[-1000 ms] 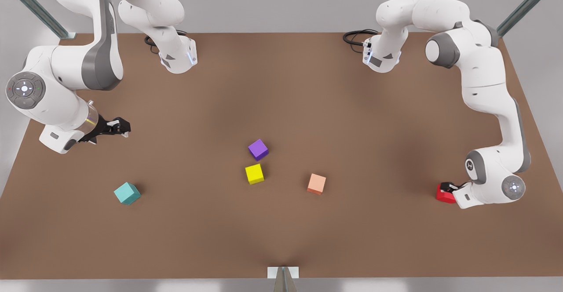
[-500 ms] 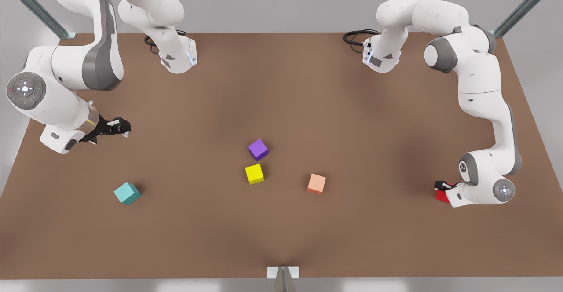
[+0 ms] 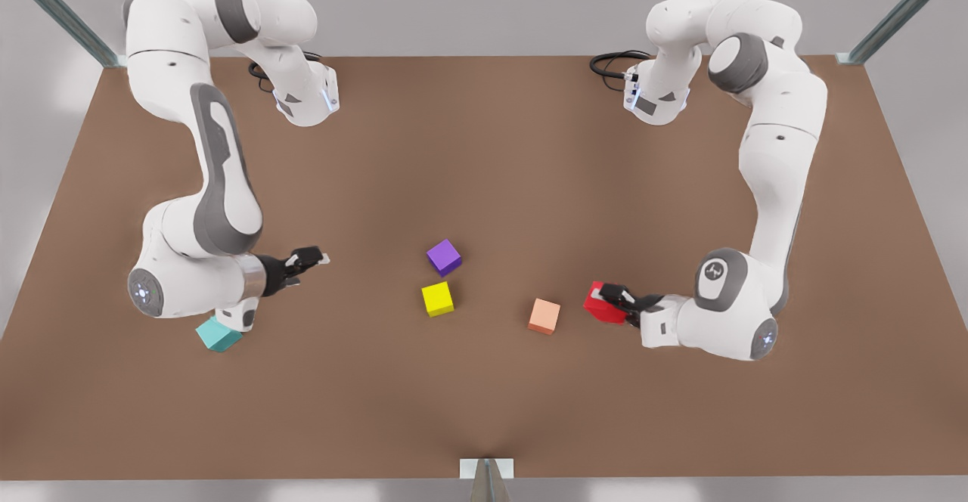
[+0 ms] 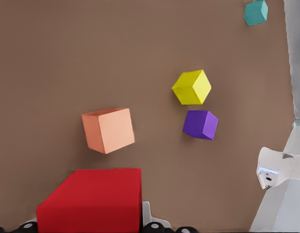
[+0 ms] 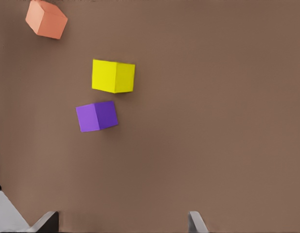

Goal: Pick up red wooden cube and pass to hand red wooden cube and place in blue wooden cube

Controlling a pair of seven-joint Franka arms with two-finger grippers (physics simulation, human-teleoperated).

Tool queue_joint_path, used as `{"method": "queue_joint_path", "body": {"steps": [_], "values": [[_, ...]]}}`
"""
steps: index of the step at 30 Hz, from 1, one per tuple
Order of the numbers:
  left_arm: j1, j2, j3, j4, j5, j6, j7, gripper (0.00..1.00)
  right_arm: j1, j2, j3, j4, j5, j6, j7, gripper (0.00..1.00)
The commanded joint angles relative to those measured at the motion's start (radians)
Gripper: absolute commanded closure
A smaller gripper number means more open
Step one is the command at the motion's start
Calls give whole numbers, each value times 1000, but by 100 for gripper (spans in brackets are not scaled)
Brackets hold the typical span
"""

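Peach cube (image 3: 544, 316) just beside held red wooden cube (image 3: 603, 303)

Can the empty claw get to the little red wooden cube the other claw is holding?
Probably yes. The right claw is open and faces the small red wooden cube in the left claw, though the yellow cube and peach cube sit between.

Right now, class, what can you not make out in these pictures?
- Front view: the right arm's wrist covers part of the small teal wooden cube.
- Left wrist view: the picture's edge cuts off the small red wooden cube held by the left gripper.
- Right wrist view: the edge cuts off the open right gripper.
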Motion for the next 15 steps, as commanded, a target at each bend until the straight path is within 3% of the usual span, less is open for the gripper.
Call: {"method": "queue_joint_path", "body": {"steps": [1,3,5,8,15], "values": [[-42,38,-19,1,-328,-58,-697,37,4,107,22,95,310,0,-938,0],[-39,127,-15,1,-575,6,-661,37,9,137,23,121,392,57,-1180,0],[-68,153,-46,1,-633,152,-659,37,39,145,23,120,435,187,-1414,0],[-101,162,-60,1,-660,201,-584,37,122,185,23,118,560,406,-1591,0],[-128,165,-58,-12,-728,222,-234,41,173,187,22,31,757,523,-1883,1]]}}
